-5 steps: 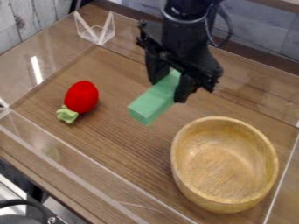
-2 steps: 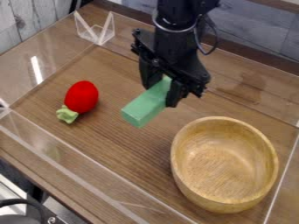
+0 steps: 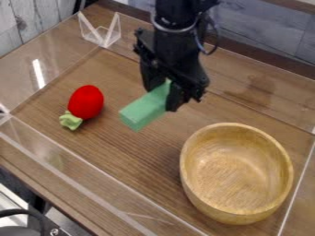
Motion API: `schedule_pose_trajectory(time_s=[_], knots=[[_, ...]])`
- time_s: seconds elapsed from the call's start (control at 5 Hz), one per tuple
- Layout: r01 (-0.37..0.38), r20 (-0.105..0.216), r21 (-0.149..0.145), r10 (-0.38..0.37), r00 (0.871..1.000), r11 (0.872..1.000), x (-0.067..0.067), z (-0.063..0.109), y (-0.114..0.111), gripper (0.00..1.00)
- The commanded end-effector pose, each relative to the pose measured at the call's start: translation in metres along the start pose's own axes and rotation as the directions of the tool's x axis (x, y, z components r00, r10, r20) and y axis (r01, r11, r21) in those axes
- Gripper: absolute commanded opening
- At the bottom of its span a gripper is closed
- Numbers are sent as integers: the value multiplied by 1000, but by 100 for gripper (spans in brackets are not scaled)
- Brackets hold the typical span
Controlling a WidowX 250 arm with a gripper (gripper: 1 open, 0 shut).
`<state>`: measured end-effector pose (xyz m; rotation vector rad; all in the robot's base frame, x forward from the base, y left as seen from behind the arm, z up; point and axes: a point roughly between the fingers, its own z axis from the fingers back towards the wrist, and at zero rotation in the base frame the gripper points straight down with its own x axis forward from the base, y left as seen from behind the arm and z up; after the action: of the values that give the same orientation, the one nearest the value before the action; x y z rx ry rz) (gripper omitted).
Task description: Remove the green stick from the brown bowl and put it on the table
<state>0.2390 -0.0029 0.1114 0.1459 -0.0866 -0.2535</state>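
The green stick (image 3: 146,105) hangs tilted just above the wooden table (image 3: 110,175), left of the brown bowl (image 3: 238,171). My black gripper (image 3: 170,88) points down and is shut on the stick's upper end. The stick's lower end points toward the front left. The brown bowl sits at the front right with nothing inside it.
A red strawberry-like toy (image 3: 83,102) with a green stem lies at the left. Clear acrylic walls (image 3: 50,51) ring the table, with a clear bracket (image 3: 99,29) at the back left corner.
The gripper has carried the green stick to the left and a little lower, further from the bowl. The grip on the stick is unchanged.
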Motion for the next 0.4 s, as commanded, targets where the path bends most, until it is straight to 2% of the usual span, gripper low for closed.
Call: schedule_pose_trajectory(time_s=[0.0, 0.2], knots=[[62, 40, 6, -62, 997, 998, -1, 0, 6, 0], [39, 31, 9, -39, 999, 999, -2, 2, 12, 0]])
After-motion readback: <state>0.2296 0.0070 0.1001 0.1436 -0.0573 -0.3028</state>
